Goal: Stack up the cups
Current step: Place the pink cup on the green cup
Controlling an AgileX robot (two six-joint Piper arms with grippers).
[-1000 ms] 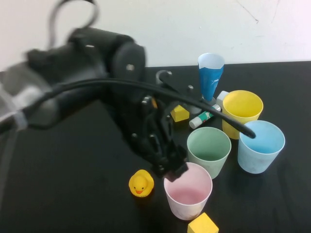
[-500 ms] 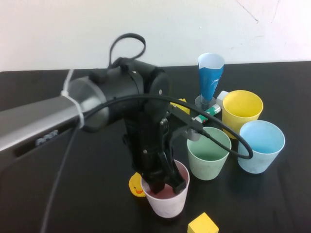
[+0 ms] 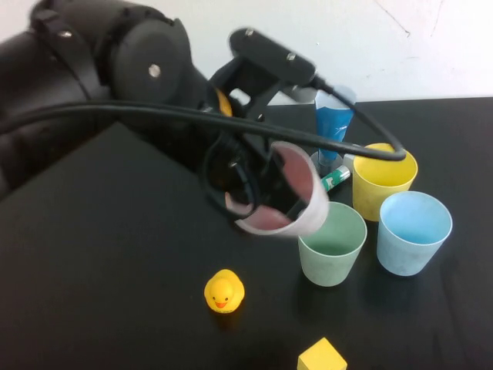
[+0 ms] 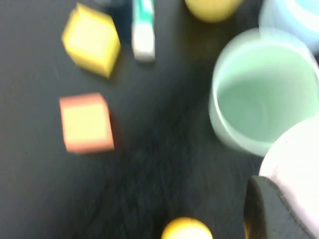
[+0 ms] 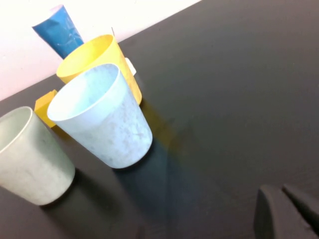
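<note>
My left gripper (image 3: 256, 202) is shut on the rim of the pink cup (image 3: 291, 202) and holds it tilted in the air, just left of and above the green cup (image 3: 331, 245). In the left wrist view one black finger (image 4: 266, 209) lies against the pink cup (image 4: 299, 159) beside the green cup (image 4: 264, 104). The light blue cup (image 3: 414, 231) and yellow cup (image 3: 383, 177) stand upright to the right. My right gripper (image 5: 282, 193) is shut and empty, low over bare table near the blue cup (image 5: 102, 117); it is out of the high view.
A tall blue cone glass (image 3: 333, 123) stands behind the cups, with a marker (image 3: 333, 181) at its foot. A yellow duck (image 3: 223, 291) and a yellow block (image 3: 321, 356) lie near the front. Two more blocks (image 4: 92, 40) (image 4: 85, 122) lie under the left arm.
The left gripper closed on the pink cup's rim, then lifted it off the table and carried it back toward the green cup. The arm rose close to the camera.
</note>
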